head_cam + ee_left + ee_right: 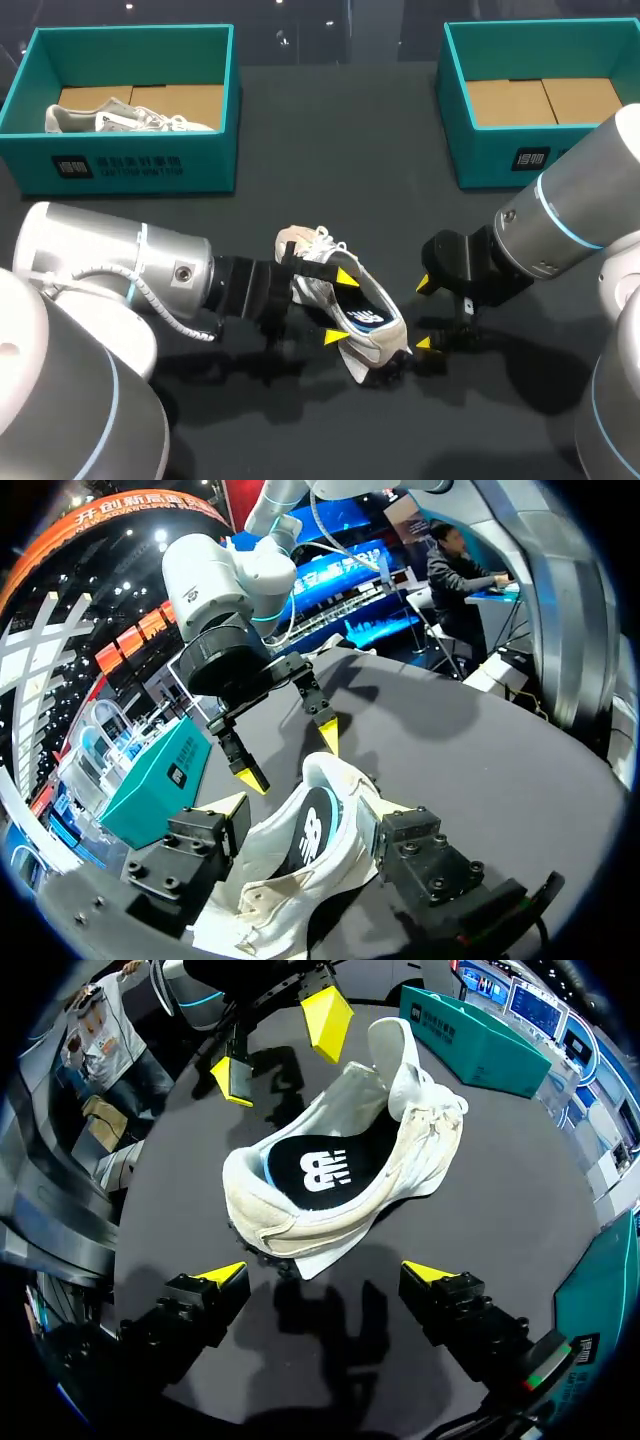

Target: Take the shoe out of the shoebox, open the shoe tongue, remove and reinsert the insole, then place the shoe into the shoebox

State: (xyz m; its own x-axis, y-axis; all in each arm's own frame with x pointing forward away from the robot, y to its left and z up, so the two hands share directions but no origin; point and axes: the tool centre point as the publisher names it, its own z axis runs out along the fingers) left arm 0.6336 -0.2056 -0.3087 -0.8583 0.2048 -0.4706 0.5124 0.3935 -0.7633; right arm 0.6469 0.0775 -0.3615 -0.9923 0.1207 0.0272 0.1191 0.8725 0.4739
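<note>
Black insole [366, 318] next, likely: close left gripper [340, 307], now spread astride shoe [385, 340] at lower centre, to steady it. Bring right gripper [427, 314], spread and empty just right of heel, onto insole's rear edge. Pinch thinly, peel slowly.

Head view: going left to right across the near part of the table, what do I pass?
left arm → shoe → right tool → right arm
</note>
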